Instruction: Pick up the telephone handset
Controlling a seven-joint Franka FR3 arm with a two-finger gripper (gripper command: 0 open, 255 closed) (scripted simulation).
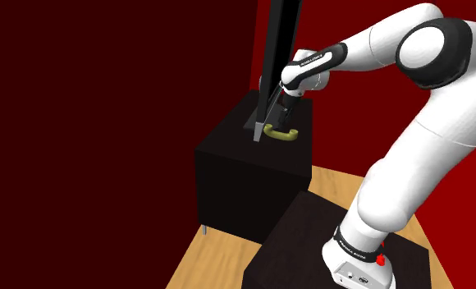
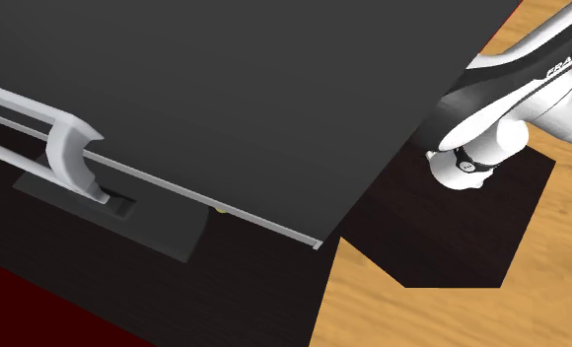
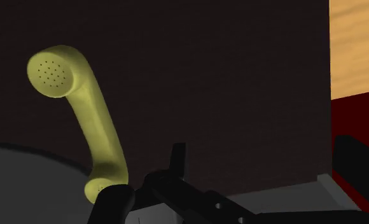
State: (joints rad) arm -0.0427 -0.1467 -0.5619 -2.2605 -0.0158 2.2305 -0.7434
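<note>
Little looks done: the gripper hangs just over the yellow handset on the black cabinet, clasping it or not I cannot tell; lifting remains.

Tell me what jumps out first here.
The yellow handset, lying on a black cabinet against dark red walls. Then the white arm, arcing up from the shoulder view's lower right, with its claw close by the handset.
</note>
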